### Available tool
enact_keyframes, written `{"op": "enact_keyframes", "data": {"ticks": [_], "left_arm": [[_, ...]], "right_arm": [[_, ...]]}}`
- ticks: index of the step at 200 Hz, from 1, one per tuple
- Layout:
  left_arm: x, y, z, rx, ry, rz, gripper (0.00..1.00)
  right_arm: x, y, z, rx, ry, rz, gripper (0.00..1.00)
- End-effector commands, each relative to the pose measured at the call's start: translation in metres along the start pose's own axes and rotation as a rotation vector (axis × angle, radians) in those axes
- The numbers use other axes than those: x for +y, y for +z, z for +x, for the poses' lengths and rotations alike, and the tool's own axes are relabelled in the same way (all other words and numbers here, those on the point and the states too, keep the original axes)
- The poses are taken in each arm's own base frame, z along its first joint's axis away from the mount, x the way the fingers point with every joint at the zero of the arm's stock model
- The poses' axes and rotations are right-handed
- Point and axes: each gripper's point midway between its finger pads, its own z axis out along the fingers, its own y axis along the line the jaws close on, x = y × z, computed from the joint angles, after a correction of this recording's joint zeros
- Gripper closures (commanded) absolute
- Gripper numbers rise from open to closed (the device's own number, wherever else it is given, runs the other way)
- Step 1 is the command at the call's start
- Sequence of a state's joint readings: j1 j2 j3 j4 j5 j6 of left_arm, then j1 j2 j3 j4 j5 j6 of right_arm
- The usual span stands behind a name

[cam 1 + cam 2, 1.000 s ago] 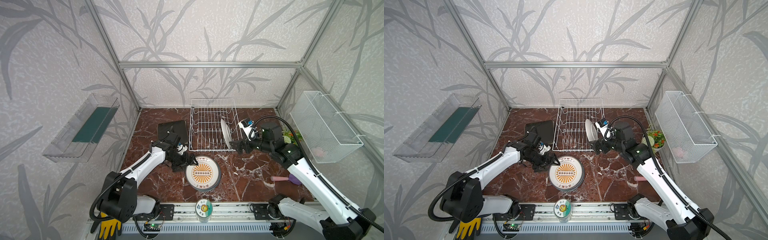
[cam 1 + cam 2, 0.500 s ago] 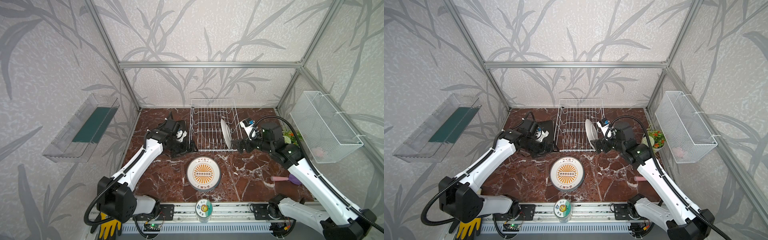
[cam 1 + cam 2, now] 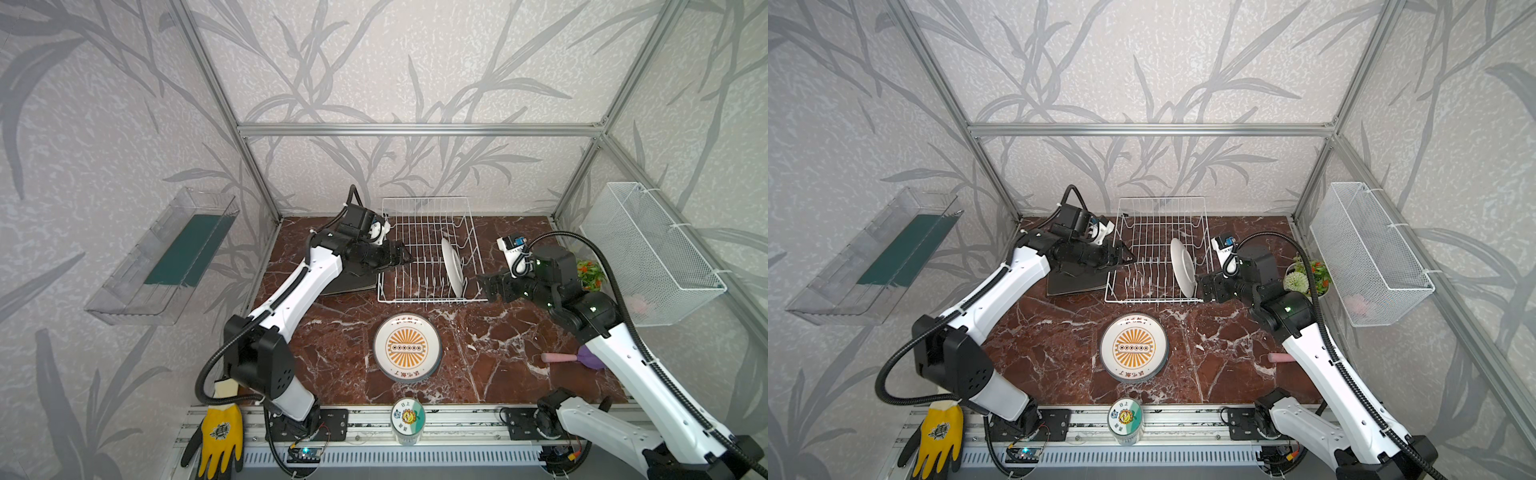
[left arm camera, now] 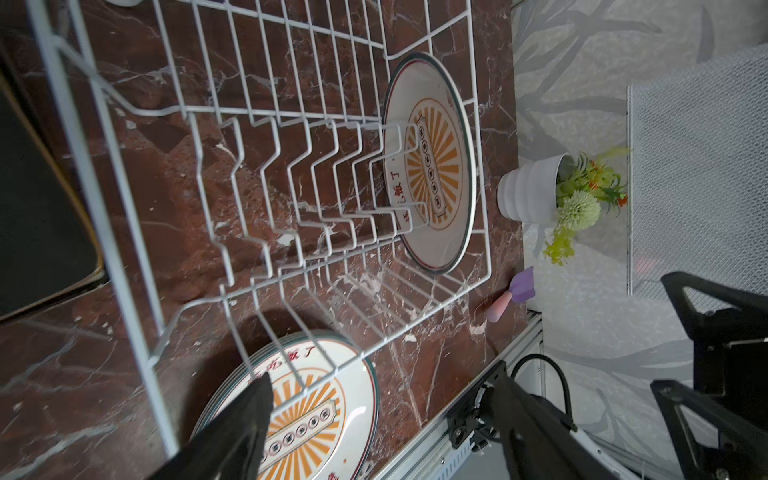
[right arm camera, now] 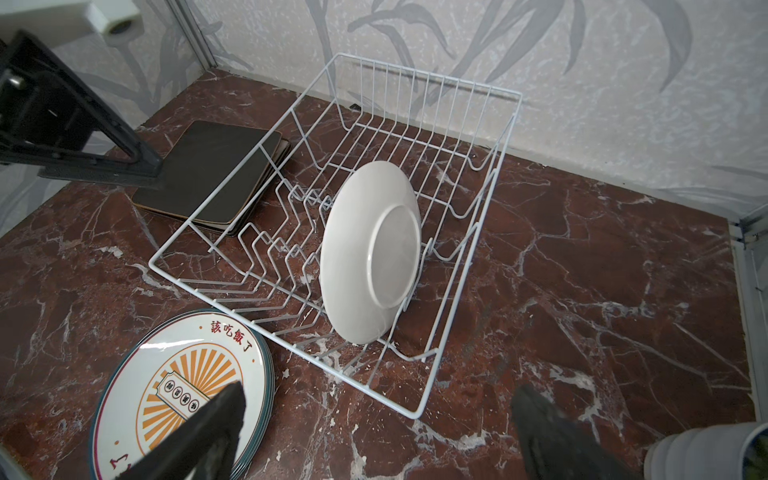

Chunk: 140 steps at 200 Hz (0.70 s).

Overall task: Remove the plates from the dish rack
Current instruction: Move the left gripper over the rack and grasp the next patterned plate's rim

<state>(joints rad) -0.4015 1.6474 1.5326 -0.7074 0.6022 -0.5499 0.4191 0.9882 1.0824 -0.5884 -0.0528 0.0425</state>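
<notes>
Standing on edge in the dish rack point(image 3: 424, 208), near its right end, a round white plate point(image 3: 452, 268) shows a plain back rightward and an orange sunburst face leftward. Matching plates point(image 3: 407, 347) lie stacked on the table point(image 3: 498, 353) before the rack; black square plates point(image 5: 212, 174) sit stacked beside it. Both the left gripper point(image 3: 403, 258) and right gripper point(image 3: 484, 287) gape, empty.

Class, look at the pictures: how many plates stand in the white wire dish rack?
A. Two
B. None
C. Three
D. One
D: a single round white plate stands on edge in the dish rack. Every other slot is bare, and the sunburst plates lie stacked outside it.
</notes>
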Motion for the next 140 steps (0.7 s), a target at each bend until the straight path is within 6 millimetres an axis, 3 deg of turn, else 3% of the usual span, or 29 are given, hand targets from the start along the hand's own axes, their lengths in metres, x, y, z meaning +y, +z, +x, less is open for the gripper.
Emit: {"op": "enact_keyframes", "data": {"ticks": [1,27,70,101,140], "left_arm": [[-0.047,0.019,-0.022,-0.032,0.042,0.123,0.16],[-0.062,0.059,-0.022,0.031,0.093,0.11,0.18],[-0.064,0.111,-0.022,0.111,0.058,0.126,0.26],[-0.061,0.132,-0.022,0.126,0.025,0.117,0.34],[-0.056,0.144,-0.023,0.117,-0.014,0.098,0.57]], "right_arm": [[-0.006,-0.003,0.001,0.02,0.056,0.021,0.01],[-0.009,-0.002,0.003,0.032,0.079,0.03,0.01],[-0.013,-0.005,0.002,0.02,0.085,0.036,0.01],[-0.017,-0.006,0.005,0.016,0.09,0.043,0.01],[-0.019,-0.006,0.006,0.009,0.095,0.043,0.01]]}}
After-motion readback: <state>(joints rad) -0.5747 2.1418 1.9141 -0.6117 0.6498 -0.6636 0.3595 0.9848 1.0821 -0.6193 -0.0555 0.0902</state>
